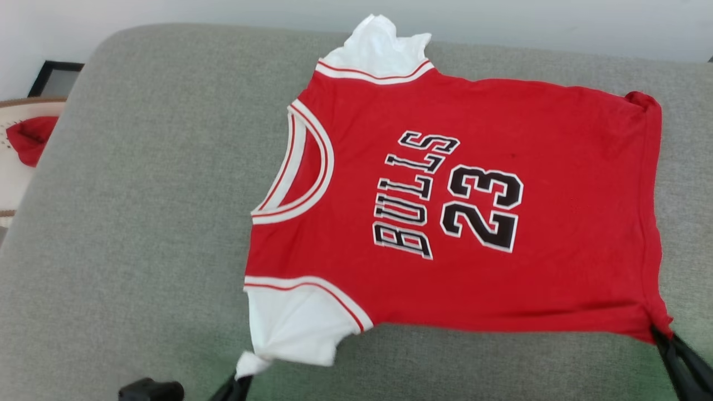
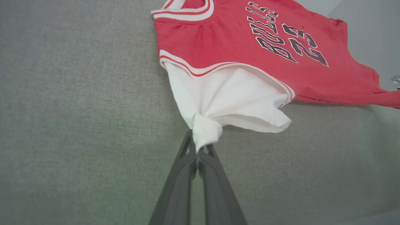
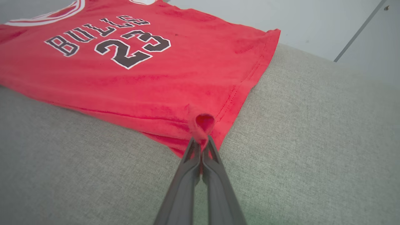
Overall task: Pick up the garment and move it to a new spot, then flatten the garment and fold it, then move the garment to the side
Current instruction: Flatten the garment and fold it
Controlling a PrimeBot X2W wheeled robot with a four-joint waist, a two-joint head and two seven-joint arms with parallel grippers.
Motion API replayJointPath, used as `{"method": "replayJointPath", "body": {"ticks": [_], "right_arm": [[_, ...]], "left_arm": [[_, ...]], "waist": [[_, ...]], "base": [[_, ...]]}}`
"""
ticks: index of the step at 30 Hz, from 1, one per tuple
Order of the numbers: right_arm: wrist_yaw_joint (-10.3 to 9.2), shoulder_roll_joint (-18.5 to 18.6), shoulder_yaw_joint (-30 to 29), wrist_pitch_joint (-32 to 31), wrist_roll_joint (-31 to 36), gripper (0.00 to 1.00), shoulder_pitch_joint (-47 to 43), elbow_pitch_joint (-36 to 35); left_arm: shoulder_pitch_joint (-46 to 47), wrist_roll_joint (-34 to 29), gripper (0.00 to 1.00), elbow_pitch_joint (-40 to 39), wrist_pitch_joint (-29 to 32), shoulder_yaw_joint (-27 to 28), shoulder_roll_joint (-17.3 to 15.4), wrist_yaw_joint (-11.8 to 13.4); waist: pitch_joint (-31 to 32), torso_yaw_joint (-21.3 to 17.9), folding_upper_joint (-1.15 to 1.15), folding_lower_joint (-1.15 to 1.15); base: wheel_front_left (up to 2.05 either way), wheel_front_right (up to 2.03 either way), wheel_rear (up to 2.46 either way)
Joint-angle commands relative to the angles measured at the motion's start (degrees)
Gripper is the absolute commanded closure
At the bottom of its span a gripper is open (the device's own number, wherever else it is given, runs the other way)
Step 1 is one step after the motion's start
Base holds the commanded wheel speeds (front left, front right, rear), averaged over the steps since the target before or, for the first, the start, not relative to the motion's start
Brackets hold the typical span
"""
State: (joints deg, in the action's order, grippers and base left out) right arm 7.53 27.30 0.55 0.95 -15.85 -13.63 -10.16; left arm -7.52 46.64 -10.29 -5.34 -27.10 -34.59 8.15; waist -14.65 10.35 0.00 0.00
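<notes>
Nearly flat, the red garment [image 1: 557, 267] is pinched by left fingers [image 2: 182, 175] and right fingers [image 3: 187, 178].

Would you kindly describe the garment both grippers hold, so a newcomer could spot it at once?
On the grey cushion, the jersey lies spread out, its near white sleeve pinched by the left gripper and its near hem corner by the right gripper. Unlike the plain red cloth at far left, it bears striped trim and black BULLS 23 lettering.

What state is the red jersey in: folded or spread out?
Spread out: the jersey lies open on the grey cushion, lettering and both sleeves showing.
</notes>
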Motion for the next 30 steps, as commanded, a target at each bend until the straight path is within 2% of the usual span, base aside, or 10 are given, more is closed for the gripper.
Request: {"method": "replayJointPath", "body": {"ticks": [1, 7, 12, 15, 18, 19, 23, 28, 30], "right_arm": [[-0.08, -0.57, -0.44, 0.62, 0.23, 1.0, -1.5, -0.6], [-0.08, -1.61, -1.26, 1.32, -0.89, 1.0, -2.95, -1.8], [-0.08, -1.4, -2.13, -0.23, -2.22, 1.0, -0.07, -3.25], [-0.08, -0.95, -1.76, -2.03, -3.2, 1.0, 2.66, -3.98], [-0.08, -0.13, -1.05, -4.3, -3.77, 1.0, 6.7, -4.02], [-0.08, -0.13, -1.05, -4.3, -3.77, 1.0, 6.7, -4.02], [-0.08, 0.47, 0.07, -7.46, -4.31, 1.0, 12.74, -2.86], [-0.08, 0.89, 1.29, -11.42, -5.06, 1.0, 20.89, 0.16], [-0.08, 1.06, 1.77, -13.01, -5.34, 1.0, 23.65, 1.99]], "left_arm": [[-1.53, 1.13, 1.0, -1.21, 0.8, 0.05, -0.29, 0.61], [-3.31, 2.12, 1.0, -5.29, 3.05, 1.37, -2.52, 2.6], [-0.06, -0.82, 1.0, -9.71, 4.51, 3.85, -7.15, 3.89], [4.01, -3.31, 1.0, -12.01, 6.69, 5.08, -10.64, 3.52], [9.88, -5.38, 1.0, -13.01, 9.64, 5.42, -13.39, 1.93], [9.88, -5.38, 1.0, -13.01, 9.64, 5.42, -13.39, 1.93], [19.06, -6.57, 1.0, -11.56, 13.74, 4.75, -15.13, -1.83], [31.01, -7.27, 1.0, -5.39, 17.66, 2.76, -14.6, -7.98], [35.33, -6.8, 1.0, -1.96, 18.79, 1.69, -13.13, -10.34]], "waist": [[-0.6, 0.19, 0.0, 0.0], [-1.99, -0.51, 0.0, 0.0], [-2.72, -1.77, 0.0, 0.0], [-3.39, -2.88, 0.0, 0.0], [-4.33, -4.18, 0.0, 0.0], [-4.33, -4.18, 0.0, 0.0], [-5.91, -5.99, 0.0, 0.0], [-8.11, -7.69, 0.0, 0.0], [-8.95, -8.04, 0.0, 0.0]], "base": [[0.0, 0.0, 0.0], [0.0, 0.0, 0.0], [0.0, 0.0, 0.0], [0.0, 0.0, 0.0], [0.0, 0.0, 0.0], [0.0, 0.0, 0.0], [0.0, 0.0, 0.0], [0.0, 0.0, 0.0], [0.0, 0.0, 0.0]]}}
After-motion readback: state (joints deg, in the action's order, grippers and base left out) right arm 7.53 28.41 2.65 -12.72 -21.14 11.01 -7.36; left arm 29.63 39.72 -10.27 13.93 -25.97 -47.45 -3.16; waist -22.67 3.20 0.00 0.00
